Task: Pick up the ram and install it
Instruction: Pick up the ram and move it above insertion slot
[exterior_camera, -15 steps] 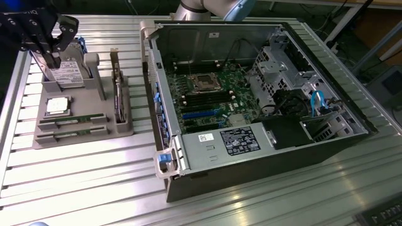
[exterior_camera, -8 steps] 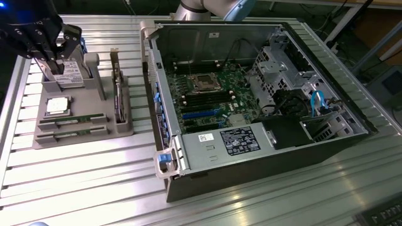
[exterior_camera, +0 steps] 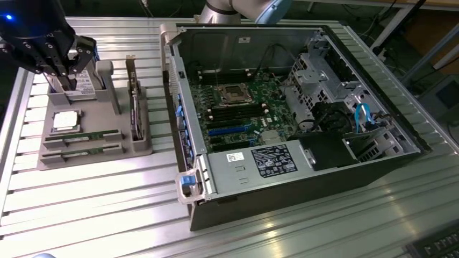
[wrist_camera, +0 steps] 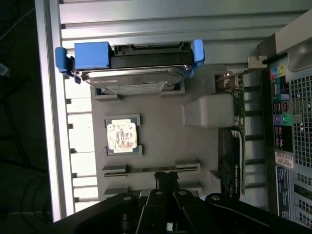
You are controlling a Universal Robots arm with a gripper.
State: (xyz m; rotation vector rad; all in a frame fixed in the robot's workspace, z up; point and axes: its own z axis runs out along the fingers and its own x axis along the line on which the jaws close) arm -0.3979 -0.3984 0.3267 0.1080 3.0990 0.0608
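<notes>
Two ram sticks lie side by side in slots at the near end of a grey parts tray (exterior_camera: pixel 97 161): one ram stick (exterior_camera: pixel 80 139) and behind it the other (exterior_camera: pixel 79 153). In the wrist view one ram stick (wrist_camera: pixel 151 169) lies just ahead of my fingertips, and the second is mostly hidden under them. My black gripper (exterior_camera: pixel 66 80) (wrist_camera: pixel 166 176) hangs above the tray, on the ram sticks' side of the hard drive (exterior_camera: pixel 83 80), shut with nothing in it.
On the tray are also the hard drive in its blue caddy (wrist_camera: pixel 131 63), a silver processor chip (exterior_camera: pixel 66 120) (wrist_camera: pixel 122 136) and an upright card (exterior_camera: pixel 134 107). The open computer case (exterior_camera: pixel 301 107), with its motherboard (exterior_camera: pixel 240 115), lies at the exterior view's right.
</notes>
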